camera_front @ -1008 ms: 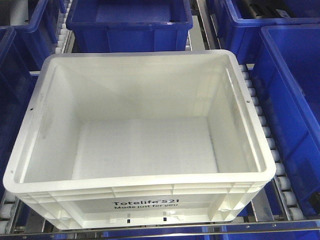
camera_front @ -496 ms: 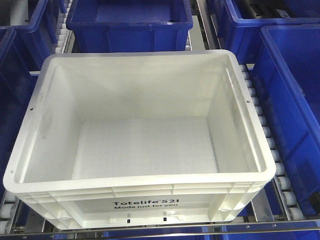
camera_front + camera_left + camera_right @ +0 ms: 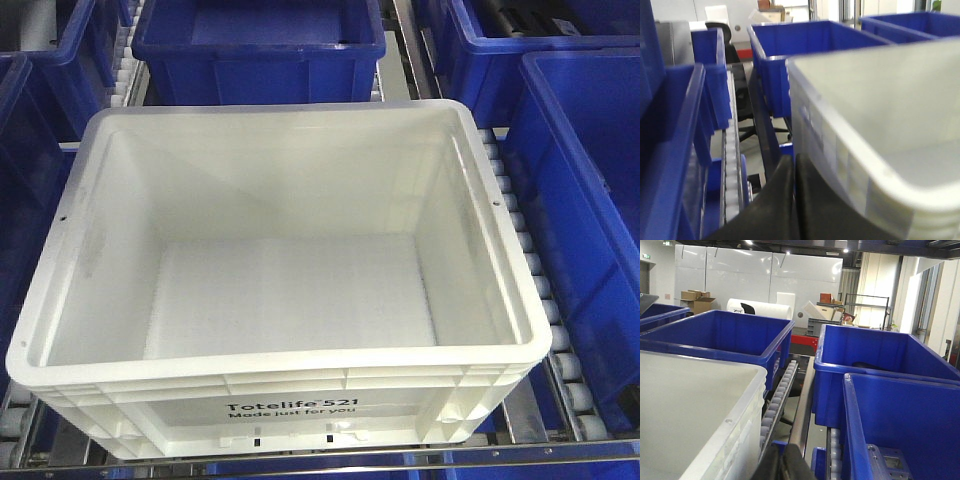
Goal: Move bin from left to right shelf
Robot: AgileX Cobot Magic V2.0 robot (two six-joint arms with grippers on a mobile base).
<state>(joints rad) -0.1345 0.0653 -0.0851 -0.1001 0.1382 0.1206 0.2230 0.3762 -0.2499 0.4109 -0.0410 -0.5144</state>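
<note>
White rectangular bin [image 3: 290, 290]: open-topped, empty, upright, thick rolled rim intact. Front wall ribbed, printed "Totelife 521" and "Made just for you" in black. Faint grey scuffing on the inner left wall. It sits square in one lane of the roller rack [image 3: 520, 250], white rollers exposed along its right side and at both front corners.

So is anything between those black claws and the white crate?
Nothing visible. The left gripper sits just beside the white Totelife bin, its fingers together. The right gripper is low by the bin's other side, with a roller track and blue bins alongside.
</note>
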